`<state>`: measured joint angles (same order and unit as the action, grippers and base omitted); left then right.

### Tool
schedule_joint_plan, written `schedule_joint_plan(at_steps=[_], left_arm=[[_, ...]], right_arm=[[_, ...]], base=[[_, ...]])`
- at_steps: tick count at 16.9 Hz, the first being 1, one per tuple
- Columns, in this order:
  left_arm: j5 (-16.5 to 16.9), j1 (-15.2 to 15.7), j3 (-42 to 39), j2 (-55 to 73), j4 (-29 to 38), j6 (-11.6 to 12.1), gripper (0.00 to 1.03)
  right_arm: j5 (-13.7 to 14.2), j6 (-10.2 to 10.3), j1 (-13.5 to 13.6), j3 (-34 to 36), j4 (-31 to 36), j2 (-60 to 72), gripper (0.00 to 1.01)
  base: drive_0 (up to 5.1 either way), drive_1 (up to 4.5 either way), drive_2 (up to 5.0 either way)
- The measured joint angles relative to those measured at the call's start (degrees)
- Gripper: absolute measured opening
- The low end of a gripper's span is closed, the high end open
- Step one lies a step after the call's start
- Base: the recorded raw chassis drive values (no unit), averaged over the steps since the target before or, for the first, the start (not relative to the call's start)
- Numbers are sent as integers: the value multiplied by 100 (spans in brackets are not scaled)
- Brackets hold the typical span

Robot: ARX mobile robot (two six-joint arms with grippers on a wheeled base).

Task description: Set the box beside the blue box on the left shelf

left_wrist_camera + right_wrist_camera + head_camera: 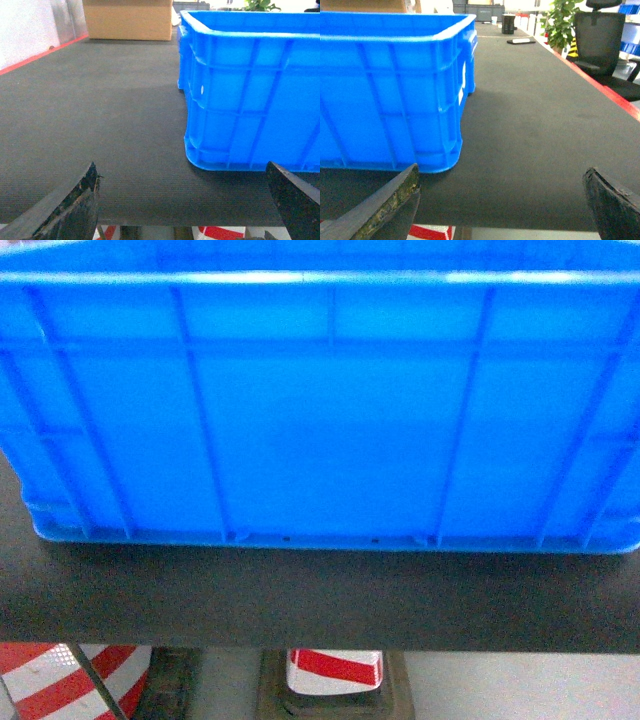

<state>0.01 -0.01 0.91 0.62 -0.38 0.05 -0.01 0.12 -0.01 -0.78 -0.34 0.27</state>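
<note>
Box [320, 430] near table [320, 600] edge (hands [185, 200] spread).

We're seeing a dark table [320, 600] carrying a blue box [320, 410].
We're noting the box sitting flat near the table's front edge, ribbed wall facing us, base touching the dark textured mat. In the left wrist view a cardboard box [129, 20] is resting at the far end, well apart from the crate, with a red strip running along the table's left edge. In the right wrist view a dark cup [508, 24] and a flat dark item [521, 41] are lying far back.
</note>
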Motion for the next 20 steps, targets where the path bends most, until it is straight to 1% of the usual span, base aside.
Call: schedule_joint_plan(at_steps=[20], left_arm=[[-4, 0, 2, 0, 9, -2, 98]], right_arm=[[0, 2, 0, 0, 2, 0, 98]], base=[[0, 0, 0]])
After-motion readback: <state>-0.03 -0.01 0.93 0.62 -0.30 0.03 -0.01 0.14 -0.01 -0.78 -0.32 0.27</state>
